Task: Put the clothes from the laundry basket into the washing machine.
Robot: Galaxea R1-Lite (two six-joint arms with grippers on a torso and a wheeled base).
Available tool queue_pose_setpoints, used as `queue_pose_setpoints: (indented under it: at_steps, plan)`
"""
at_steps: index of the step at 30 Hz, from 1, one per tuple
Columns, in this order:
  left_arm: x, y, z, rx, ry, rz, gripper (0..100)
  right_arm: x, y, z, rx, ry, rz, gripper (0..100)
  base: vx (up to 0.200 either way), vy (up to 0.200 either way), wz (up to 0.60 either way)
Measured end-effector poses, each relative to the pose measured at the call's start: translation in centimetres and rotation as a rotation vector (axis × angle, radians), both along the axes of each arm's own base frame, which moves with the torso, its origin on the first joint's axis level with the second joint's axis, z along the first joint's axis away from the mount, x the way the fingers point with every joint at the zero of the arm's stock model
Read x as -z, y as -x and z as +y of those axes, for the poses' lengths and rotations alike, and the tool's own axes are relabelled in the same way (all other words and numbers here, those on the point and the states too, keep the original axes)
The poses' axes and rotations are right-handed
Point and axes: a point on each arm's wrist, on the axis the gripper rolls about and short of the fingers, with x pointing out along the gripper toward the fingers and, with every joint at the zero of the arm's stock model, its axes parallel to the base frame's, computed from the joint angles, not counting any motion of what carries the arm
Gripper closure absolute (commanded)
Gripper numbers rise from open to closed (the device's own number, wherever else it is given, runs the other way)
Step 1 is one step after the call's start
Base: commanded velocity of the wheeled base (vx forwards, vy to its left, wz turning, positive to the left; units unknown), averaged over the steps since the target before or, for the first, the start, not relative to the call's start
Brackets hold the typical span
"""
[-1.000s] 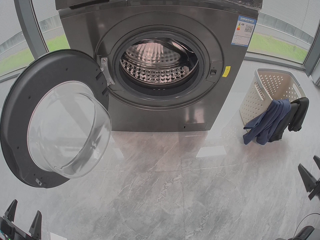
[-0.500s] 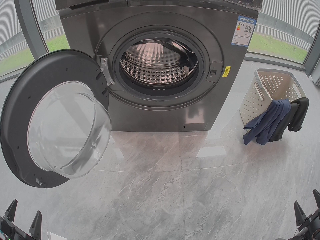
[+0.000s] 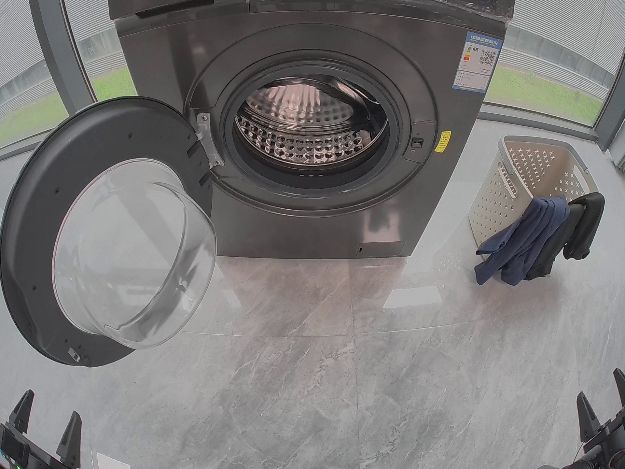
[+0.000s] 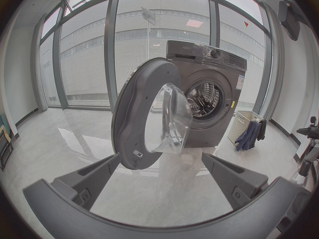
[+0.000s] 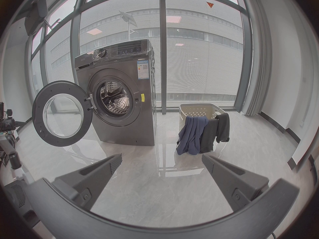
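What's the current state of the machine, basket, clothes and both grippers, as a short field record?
washing machine: door swung wide open to the robot's left; no clothes visible in the drum
laundry basket: on the floor to the right of the machine
clothes: blue garment and dark clothing draped over the basket's front rim
left gripper: fingers open, holding nothing, facing the door
right gripper: fingers open, holding nothing, facing the basket, well short of it
progress: nothing loaded yet
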Motion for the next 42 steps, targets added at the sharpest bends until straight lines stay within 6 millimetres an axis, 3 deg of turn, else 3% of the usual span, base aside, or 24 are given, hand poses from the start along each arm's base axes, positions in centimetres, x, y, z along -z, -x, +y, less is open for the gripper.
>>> queue_pose_setpoints:
  at_steps: [14,26,42]
  plan:
    - [-0.01,0.0,0.0,0.0,-0.002,-0.001,0,0.0,0.01,0.0,0.001,0.0,-0.001,0,0.0,-0.2,0.0]
    - [-0.01,0.0,0.0,0.001,-0.002,-0.001,0,-0.01,0.01,0.0,0.0,0.0,-0.001,0,0.0,0.0,0.0]
    - [-0.01,0.0,0.0,0.0,-0.002,-0.001,0,-0.01,0.0,0.0,0.0,0.0,0.0,0,0.0,-0.188,0.0]
